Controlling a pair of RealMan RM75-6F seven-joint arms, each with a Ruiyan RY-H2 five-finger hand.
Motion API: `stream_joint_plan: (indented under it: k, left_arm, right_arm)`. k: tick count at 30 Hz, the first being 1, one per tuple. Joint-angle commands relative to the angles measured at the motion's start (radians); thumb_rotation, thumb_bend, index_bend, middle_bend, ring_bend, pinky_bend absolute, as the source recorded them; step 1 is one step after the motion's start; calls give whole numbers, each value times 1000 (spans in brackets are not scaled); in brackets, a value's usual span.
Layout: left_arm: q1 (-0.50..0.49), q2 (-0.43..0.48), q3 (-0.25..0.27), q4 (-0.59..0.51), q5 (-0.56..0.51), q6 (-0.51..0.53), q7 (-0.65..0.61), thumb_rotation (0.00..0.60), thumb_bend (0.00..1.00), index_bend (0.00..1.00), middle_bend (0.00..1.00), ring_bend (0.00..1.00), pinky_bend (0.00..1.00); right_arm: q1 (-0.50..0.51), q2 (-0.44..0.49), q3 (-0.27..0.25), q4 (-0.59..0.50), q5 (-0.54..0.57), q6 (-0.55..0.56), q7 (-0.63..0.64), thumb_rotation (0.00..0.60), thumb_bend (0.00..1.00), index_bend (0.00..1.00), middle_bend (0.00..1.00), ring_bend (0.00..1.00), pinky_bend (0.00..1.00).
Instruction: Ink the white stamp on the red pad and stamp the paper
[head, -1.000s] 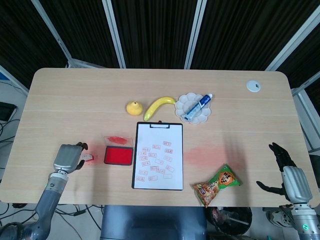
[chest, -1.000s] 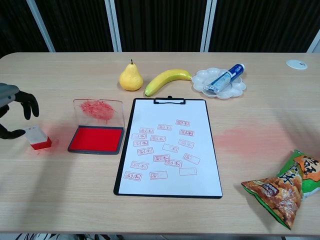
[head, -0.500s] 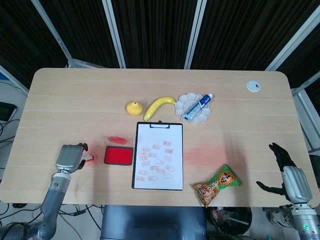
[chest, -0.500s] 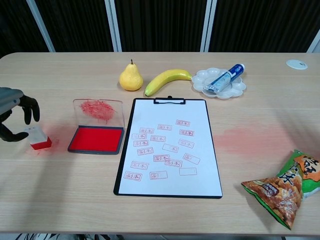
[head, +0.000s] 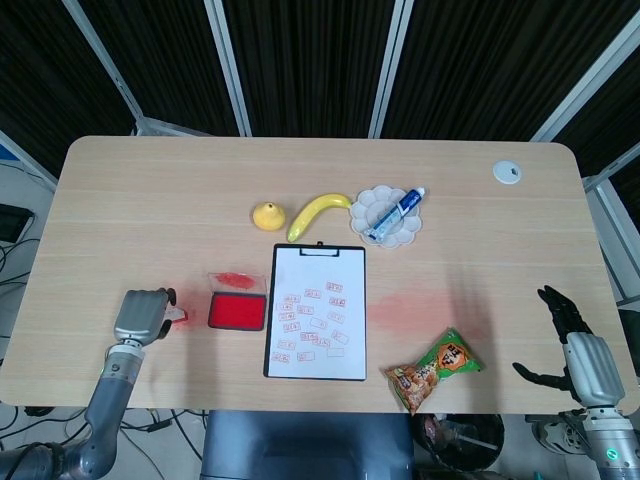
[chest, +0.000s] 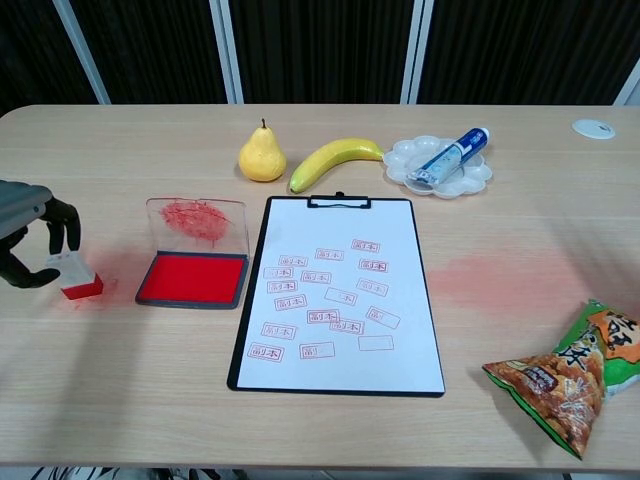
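Two grey robot arms with dark-fingered hands

The left hand (head: 141, 315) and right hand (head: 575, 345) have silver-grey backs, black fingers and rounded grey forearms.

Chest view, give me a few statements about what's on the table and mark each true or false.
1. The white stamp stands left of the red pad. True.
2. The pear lies on the white dish. False: it sits on the table beside the banana; the dish holds a tube.
3. The paper already carries red stamp marks. True.
4. The snack bag rests on the clipboard. False: it lies apart, toward the right edge.
5. The left hand is at the stamp. True.
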Motion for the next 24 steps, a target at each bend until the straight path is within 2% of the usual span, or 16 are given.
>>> stream_joint_plan:
  k: [1, 24]
  left_arm:
    - [0, -1, -2, 2, -5, -2, 2, 600, 332, 438, 455, 828, 973]
    - [-8, -26, -9, 32, -10, -20, 4, 600, 335, 452, 471, 827, 973]
  right_arm:
    - [0, 0, 0, 0, 0, 0, 0, 600, 124, 21, 0, 0, 219]
    - [-2, -2, 1, 0, 0, 6, -9, 600, 124, 22, 0, 0, 219]
